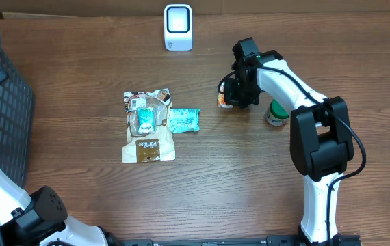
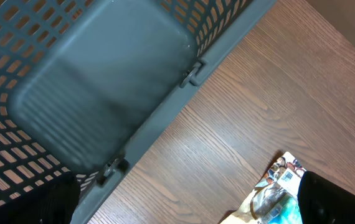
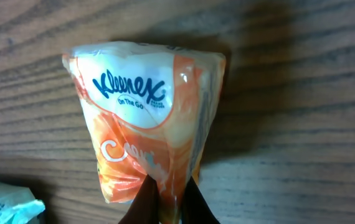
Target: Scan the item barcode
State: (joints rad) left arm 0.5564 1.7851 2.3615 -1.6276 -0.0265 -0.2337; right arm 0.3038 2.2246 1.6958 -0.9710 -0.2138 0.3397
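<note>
My right gripper (image 3: pixel 169 190) pinches the orange-and-white plastic tissue pack (image 3: pixel 146 106) by one edge. I judge it light, soft, slippery; deeper between the jaws is safer.

Scanner (image 1: pixel 178 27) upright at far edge of table (image 1: pixel 250 191), centre. Right gripper (image 1: pixel 228 98) down on orange packet (image 1: pixel 221 102), right of centre. Green-lidded tub (image 1: pixel 275 113) just right of it. Brown pouch (image 1: pixel 148 130) and teal packet (image 1: pixel 183 120) touching, mid-table. Basket (image 1: pixel 7 102) at left edge.

basket (image 1: pixel 10 96) far left | brown snack bag (image 1: pixel 150 147) (teal pack (image 1: pixel 183 120) beside) | green-lidded jar (image 1: pixel 276 113)
</note>
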